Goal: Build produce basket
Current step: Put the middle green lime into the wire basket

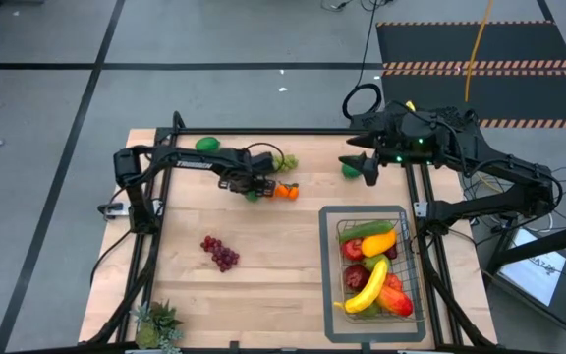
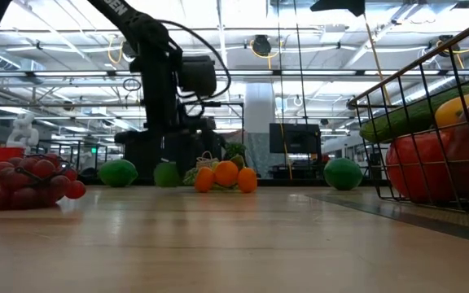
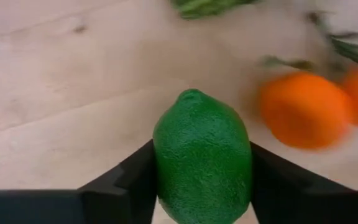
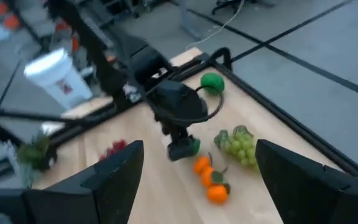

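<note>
Left gripper [image 1: 254,192], centre-left of the high view: fingers [image 3: 126,186] closed against both sides of a green lime [image 3: 202,163], lime low over the wooden table [image 1: 263,265]. Oranges [image 1: 285,191] just right of it; green grapes [image 1: 285,162] above those. Second lime [image 1: 207,145] upper left, third lime [image 1: 350,168] upper centre. Red grapes [image 1: 220,253] at centre-left, well apart. Basket [image 1: 406,251] at lower right on a flat grey tray [image 1: 328,275], loaded with banana [image 1: 367,288], cucumber [image 1: 365,229] and red fruit. Right gripper [image 1: 369,169] upper centre, raised off the table, jaws apart, empty. Potted plant [image 1: 157,324] at bottom left.
</note>
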